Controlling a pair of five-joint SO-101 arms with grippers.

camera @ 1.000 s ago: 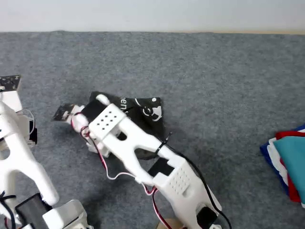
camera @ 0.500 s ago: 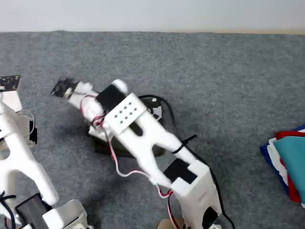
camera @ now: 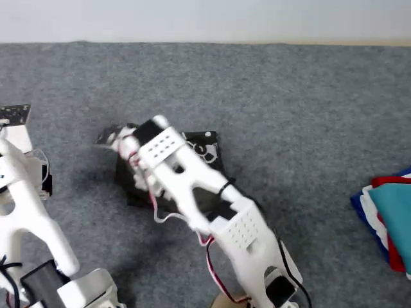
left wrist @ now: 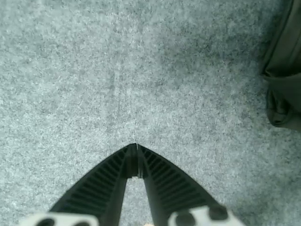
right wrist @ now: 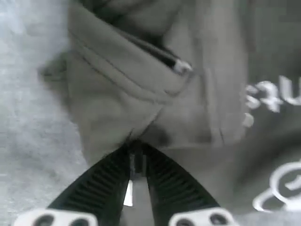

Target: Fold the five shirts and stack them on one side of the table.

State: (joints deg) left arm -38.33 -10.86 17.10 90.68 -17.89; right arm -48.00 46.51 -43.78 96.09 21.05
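While the right jaws sit closed, tips on the crumpled black shirt (camera: 207, 154) (right wrist: 117, 94) left of centre, left jaws closed on nothing above bare grey surface (left wrist: 141, 70); folded stack (camera: 388, 215) at the right edge.

The right arm (camera: 192, 186) lies across the black shirt (camera: 209, 155) and hides its middle and near edge. The right pincer (camera: 109, 136), at the shirt's corner, is too smeared to read from above. From the wrist, its tips meet against a fold, but whether they pinch cloth cannot be told. The stack of folded shirts (camera: 388, 215) is cut off at the edge, so its count is unclear. The left arm (camera: 26, 208) is also cut off, at the left edge.
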